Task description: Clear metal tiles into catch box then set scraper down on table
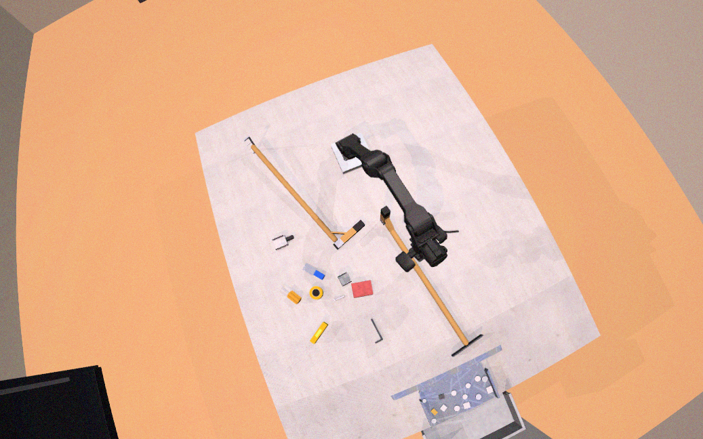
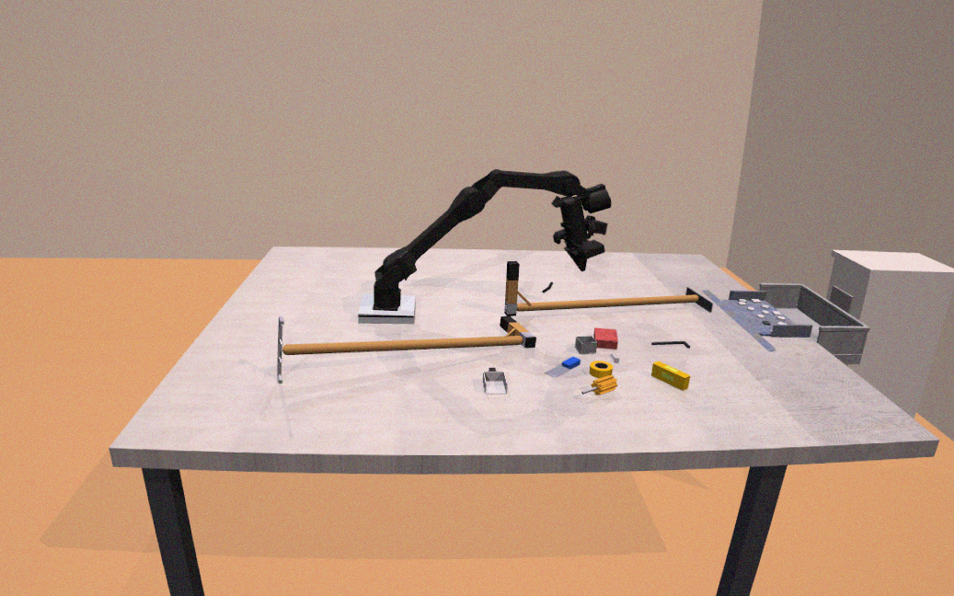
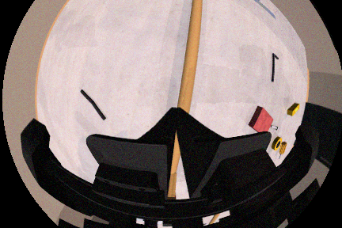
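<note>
The long scraper lies on the table, an orange shaft with a black blade at the near edge of the steel bench plate. Its upright black handle stands at the other end. Several white and grey metal tiles lie on the plate. The grey catch box sits at the plate's far end. My gripper hangs well above the scraper's shaft, shut and empty. In the wrist view the fingertips meet over the shaft.
A second long orange tool with a thin grey head lies to the left. Small items lie beside the scraper: a red block, a yellow ring, a yellow level and a hex key. A white cabinet stands behind the box.
</note>
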Available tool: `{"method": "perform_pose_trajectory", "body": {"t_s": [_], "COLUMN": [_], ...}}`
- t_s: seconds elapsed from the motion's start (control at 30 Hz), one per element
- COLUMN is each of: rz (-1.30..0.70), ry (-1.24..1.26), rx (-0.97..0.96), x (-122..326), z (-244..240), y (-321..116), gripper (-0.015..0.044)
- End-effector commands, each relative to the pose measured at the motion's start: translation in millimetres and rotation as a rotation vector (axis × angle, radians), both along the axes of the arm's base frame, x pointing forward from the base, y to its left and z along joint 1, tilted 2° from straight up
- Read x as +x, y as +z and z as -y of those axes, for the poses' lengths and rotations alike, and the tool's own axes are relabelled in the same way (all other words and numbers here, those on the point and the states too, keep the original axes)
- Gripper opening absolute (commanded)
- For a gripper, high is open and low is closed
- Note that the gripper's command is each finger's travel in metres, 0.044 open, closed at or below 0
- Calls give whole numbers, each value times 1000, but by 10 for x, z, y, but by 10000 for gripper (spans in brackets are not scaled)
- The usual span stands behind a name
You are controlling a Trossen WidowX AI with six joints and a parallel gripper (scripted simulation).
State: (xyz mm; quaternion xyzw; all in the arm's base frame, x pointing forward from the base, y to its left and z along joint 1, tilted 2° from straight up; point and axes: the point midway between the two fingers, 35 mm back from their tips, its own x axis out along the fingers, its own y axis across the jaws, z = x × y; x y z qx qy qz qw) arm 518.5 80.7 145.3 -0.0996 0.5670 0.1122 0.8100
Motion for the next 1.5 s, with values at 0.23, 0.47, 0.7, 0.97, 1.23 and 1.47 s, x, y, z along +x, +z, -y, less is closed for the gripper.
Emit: {"method": "perform_pose_trajectory", "body": {"t_s": [0.23,0.47,0.7,0.97,1.23,1.47], "rz": [0,0,0,0,0,0], "ry": [0,0,0,0,0,0], "rx": [0,0,0,0,0,0], "x": [0,0,0,0,0,0], "z": [0,0,0,0,0,0], "y": [0,0,0,0,0,0], "gripper": [0,0,0,0,0,0]}}
